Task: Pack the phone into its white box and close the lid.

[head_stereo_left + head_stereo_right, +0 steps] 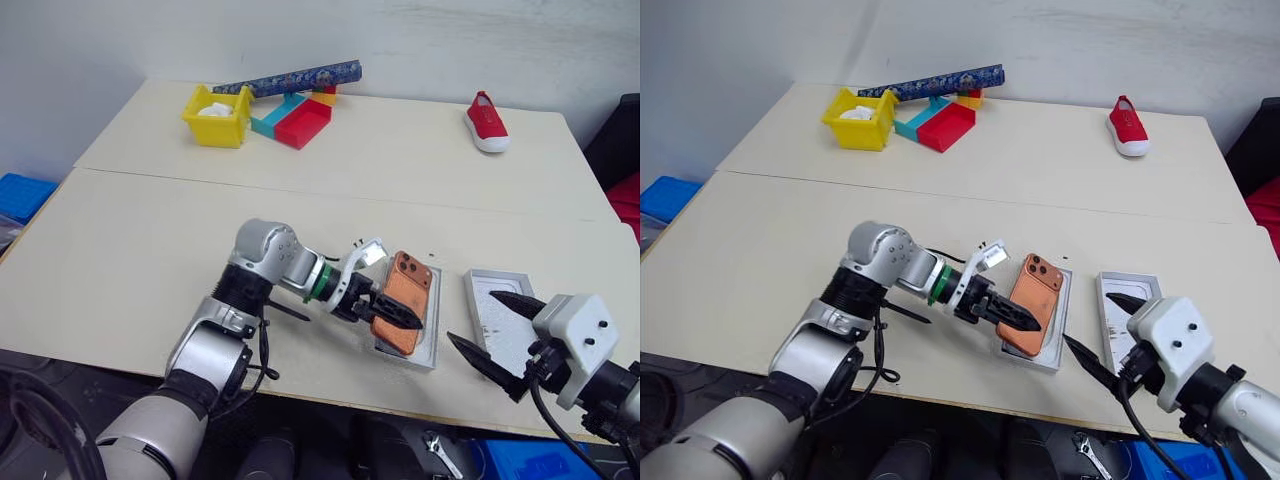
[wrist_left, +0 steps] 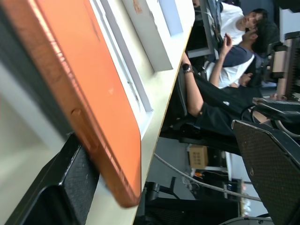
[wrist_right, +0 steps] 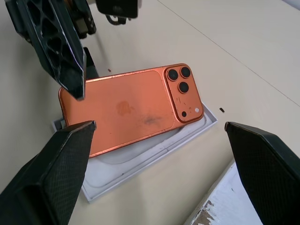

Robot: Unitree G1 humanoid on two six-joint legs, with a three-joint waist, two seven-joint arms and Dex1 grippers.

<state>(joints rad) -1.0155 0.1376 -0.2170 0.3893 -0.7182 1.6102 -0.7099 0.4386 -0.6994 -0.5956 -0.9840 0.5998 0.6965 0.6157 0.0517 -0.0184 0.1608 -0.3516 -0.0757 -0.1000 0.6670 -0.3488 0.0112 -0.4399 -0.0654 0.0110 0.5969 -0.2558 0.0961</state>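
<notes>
The orange phone (image 1: 403,300) lies back up and askew on a shallow white tray with a faint outline inside, the box's base, near the table's front edge. The phone's near end sits raised off that tray. My left gripper (image 1: 400,318) is open at this near end. One black finger (image 2: 56,197) is under the phone's edge and the other is wide apart from it. To the right, the box's white lid (image 1: 487,283) with a greyish floor lies open side up. My right gripper (image 1: 471,317) hovers open over the lid's near part, holding nothing.
At the back of the table are a yellow bin (image 1: 218,118), red and teal trays (image 1: 303,125) and a patterned roll (image 1: 290,78). A red shoe (image 1: 486,122) lies back right. The table's front edge (image 1: 330,392) is close. People (image 2: 220,70) sit beyond it.
</notes>
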